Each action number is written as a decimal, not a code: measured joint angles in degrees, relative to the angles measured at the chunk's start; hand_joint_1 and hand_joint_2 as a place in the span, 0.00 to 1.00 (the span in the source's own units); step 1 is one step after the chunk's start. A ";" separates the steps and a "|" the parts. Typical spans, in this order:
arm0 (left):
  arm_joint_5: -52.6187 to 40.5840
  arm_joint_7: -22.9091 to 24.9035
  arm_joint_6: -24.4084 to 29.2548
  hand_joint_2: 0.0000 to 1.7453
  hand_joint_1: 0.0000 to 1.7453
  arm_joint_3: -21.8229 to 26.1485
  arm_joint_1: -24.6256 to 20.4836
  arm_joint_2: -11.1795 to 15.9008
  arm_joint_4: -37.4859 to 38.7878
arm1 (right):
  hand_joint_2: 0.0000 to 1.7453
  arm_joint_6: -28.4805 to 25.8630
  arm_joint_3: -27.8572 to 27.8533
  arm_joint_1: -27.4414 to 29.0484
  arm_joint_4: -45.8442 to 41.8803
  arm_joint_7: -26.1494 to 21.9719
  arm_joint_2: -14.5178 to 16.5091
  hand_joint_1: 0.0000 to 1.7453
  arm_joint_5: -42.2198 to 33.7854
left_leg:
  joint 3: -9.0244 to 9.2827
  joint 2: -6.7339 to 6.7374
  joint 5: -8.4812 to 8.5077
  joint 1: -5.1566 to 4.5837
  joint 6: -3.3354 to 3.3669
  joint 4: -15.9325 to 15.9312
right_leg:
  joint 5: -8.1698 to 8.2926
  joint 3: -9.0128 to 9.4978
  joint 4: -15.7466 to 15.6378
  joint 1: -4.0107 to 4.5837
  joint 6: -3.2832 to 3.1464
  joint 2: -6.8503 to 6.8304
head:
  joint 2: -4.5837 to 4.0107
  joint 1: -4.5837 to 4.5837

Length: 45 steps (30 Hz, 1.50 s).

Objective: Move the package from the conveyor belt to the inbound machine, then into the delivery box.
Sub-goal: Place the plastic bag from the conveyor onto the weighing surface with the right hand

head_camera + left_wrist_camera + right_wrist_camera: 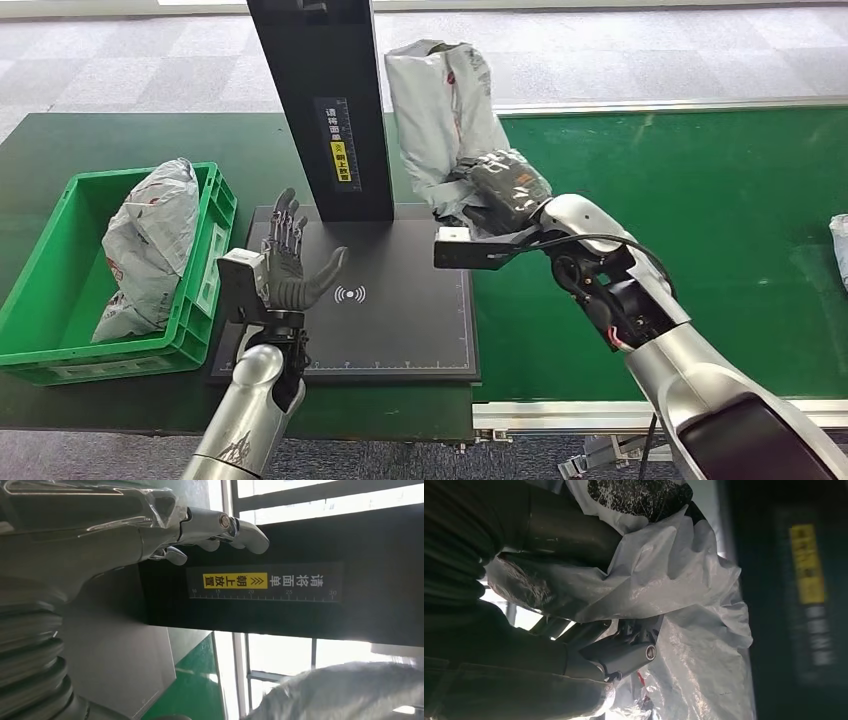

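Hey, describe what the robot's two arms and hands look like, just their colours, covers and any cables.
Both arms are silver metal. The left hand has dark grey fingers and a grey palm. The right hand is wrapped in clear plastic film, with a black cable looping over the wrist. The wrist views show grey ribbed covers and grey-tipped fingers.

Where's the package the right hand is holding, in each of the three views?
Head view: the held package stands upper centre, right of the black column, gripped by the right hand.
Left wrist view: a pale crinkled bag at the lower right corner, probably the same package.
Right wrist view: the package fills the centre, wrapped around the fingers.
Shared landmark: the yellow label on the column.
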 joint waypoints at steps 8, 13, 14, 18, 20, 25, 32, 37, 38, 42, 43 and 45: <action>0.06 -0.64 -0.34 1.00 0.00 0.45 -0.80 0.03 1.40 | 1.00 10.11 8.42 -0.74 4.42 -3.83 4.81 1.00 1.60 | -0.02 -0.01 0.00 -0.02 0.00 0.00 | 0.00 0.00 0.00 -0.02 0.00 -0.01 | 0.00 0.00; 0.13 -0.80 -0.79 1.00 0.00 0.58 -1.13 0.10 2.28 | 1.00 17.64 12.74 -2.14 8.45 -4.05 6.24 1.00 2.03 | -0.01 -0.01 0.00 -0.02 0.00 0.00 | 0.00 0.00 0.00 -0.02 0.00 -0.01 | 0.00 -0.01; 0.14 -0.83 -0.80 1.00 0.00 0.58 -1.16 0.11 2.43 | 1.00 18.23 13.32 -2.33 9.10 -4.07 6.46 1.00 2.02 | 0.00 -0.01 0.00 -0.02 0.00 0.00 | 0.00 0.00 0.00 -0.02 0.00 -0.01 | 0.00 0.00; 0.13 -0.86 -0.81 1.00 0.00 0.61 -1.25 0.11 2.92 | 1.00 20.28 15.38 -2.99 11.44 -4.29 7.13 1.00 2.00 | 0.00 -0.01 0.00 -0.02 0.00 0.00 | 0.00 0.00 0.00 -0.02 0.00 -0.01 | 0.00 0.00; 0.13 -0.86 -0.82 1.00 0.00 0.61 -1.25 0.11 3.02 | 1.00 21.58 16.43 -3.12 12.62 -4.30 7.49 1.00 1.91 | 0.00 0.00 0.00 -0.02 0.00 0.00 | 0.00 0.00 0.00 -0.02 0.00 -0.01 | 0.00 -0.01; 0.11 -0.85 -0.80 1.00 0.00 0.61 -1.26 0.11 3.25 | 1.00 22.30 18.07 -3.15 14.45 -4.30 8.13 1.00 1.81 | -0.01 -0.01 0.00 -0.02 0.00 0.00 | 0.00 0.00 0.00 -0.02 0.00 -0.01 | -0.01 0.02; 0.11 -0.84 -0.80 1.00 0.00 0.61 -1.26 0.10 3.33 | 1.00 22.32 19.04 -3.24 15.57 -4.30 8.54 1.00 1.73 | 0.00 -0.01 0.00 -0.02 0.00 0.01 | 0.00 0.00 0.00 -0.02 0.00 -0.01 | -0.01 0.00; 0.10 -0.83 -0.80 1.00 0.00 0.61 -1.26 0.09 3.33 | 1.00 22.29 19.54 -3.39 15.98 -4.30 8.62 1.00 1.54 | 0.00 -0.01 0.00 -0.02 0.00 0.01 | 0.00 0.00 0.00 -0.02 0.00 -0.01 | 0.00 -0.01; 0.09 -0.78 -0.80 1.00 0.00 0.61 -1.26 0.09 3.33 | 1.00 22.14 19.67 -3.43 16.07 -4.30 8.66 1.00 1.38 | 0.00 -0.01 0.00 -0.02 0.00 0.01 | 0.00 0.01 0.00 -0.02 0.00 -0.01 | 0.00 0.00; -0.25 -0.44 -0.66 1.00 0.00 0.59 -1.25 -0.01 3.33 | 1.00 17.09 20.13 -3.45 16.45 -5.06 9.01 1.00 0.08 | 0.00 0.00 0.00 -0.02 0.00 0.01 | 0.00 0.01 0.00 -0.02 0.00 0.00 | 0.00 0.01; -0.44 -0.37 -0.50 1.00 0.00 0.58 -1.25 -0.02 3.33 | 1.00 15.19 20.17 -3.45 16.55 -5.42 9.21 1.00 -0.36 | 0.00 0.00 0.00 -0.02 0.00 0.01 | 0.00 0.00 0.00 -0.02 0.00 0.00 | 0.00 0.01; -0.84 -0.31 -0.19 1.00 0.00 0.57 -1.25 -0.04 3.33 | 1.00 12.79 20.19 -3.45 16.67 -6.07 9.76 1.00 -1.22 | 0.00 0.00 0.00 -0.02 0.00 0.01 | 0.00 0.00 0.00 -0.02 0.00 0.00 | 0.00 -0.01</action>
